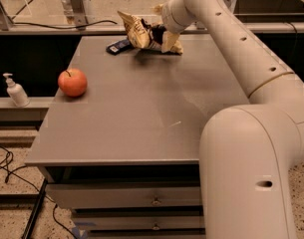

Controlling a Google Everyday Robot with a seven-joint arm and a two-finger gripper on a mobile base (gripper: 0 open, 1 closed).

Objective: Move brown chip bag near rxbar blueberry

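My pincer [160, 34] sits at the far edge of the table [141, 123], open at the brown chip bag [137, 33]. The rxbar blueberry [119, 46] lies just left of it, crowding that spot. My arm [231, 49] bars the right side. An apple [73, 82] stands near the left edge. Between them I see open tabletop.
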